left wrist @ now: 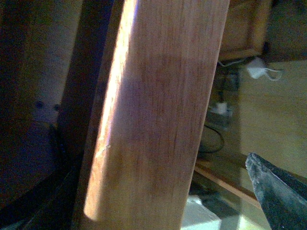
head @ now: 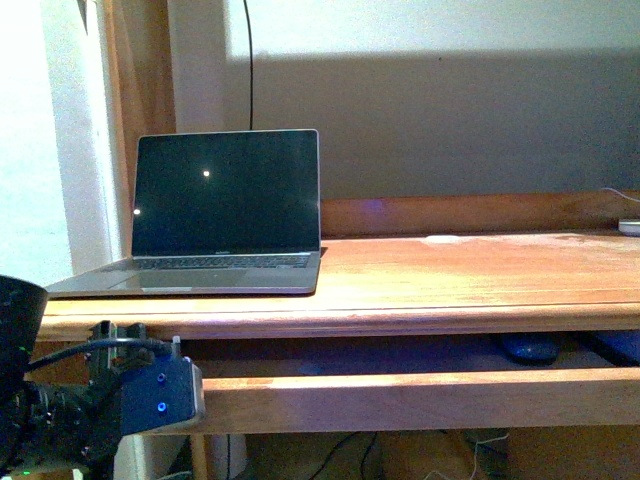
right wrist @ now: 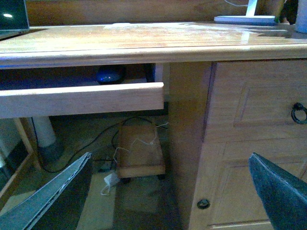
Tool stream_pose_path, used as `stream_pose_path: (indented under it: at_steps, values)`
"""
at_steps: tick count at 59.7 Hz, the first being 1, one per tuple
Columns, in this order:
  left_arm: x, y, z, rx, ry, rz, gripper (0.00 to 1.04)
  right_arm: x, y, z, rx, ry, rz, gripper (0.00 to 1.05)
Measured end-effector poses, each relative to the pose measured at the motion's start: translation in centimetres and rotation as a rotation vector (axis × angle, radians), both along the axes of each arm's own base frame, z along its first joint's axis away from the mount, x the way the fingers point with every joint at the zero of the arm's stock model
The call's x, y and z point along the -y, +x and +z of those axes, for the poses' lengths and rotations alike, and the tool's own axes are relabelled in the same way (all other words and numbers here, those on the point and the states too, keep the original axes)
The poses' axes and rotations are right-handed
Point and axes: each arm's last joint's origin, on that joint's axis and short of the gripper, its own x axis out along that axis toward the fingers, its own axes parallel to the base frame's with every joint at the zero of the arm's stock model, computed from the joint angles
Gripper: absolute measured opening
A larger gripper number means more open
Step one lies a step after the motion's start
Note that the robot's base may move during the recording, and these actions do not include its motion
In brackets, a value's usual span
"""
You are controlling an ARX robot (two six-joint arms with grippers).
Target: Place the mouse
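Mouse (right wrist: 108,75) sits way back on the pull-out tray (right wrist: 81,98) under the desktop (right wrist: 144,43), right gripper (right wrist: 172,191) is wide open and empty well short of it (left gripper (left wrist: 276,191) shows one finger, can't tell), so reaching into that low gap could easily clip the tray's front lip.

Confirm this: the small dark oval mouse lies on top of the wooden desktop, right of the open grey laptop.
Wrong. The small dark oval mouse lies on the pull-out wooden shelf beneath the desktop, not on top, though right of the open grey laptop. The front view shows this.
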Motion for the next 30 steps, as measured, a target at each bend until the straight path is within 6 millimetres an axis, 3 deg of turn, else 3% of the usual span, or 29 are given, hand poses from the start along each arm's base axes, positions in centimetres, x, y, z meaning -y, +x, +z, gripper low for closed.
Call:
stream_pose_path:
  at_steps: [20, 30]
  values:
    - [2.2, -7.2, 4.0, -0.547, -0.195, -0.146, 0.97, 0.0, 0.0, 0.0, 0.0, 0.0, 0.0, 0.97]
    - [2.9, -9.1, 5.3, -0.717, -0.314, -0.156, 0.97, 0.0, 0.0, 0.0, 0.0, 0.0, 0.0, 0.97]
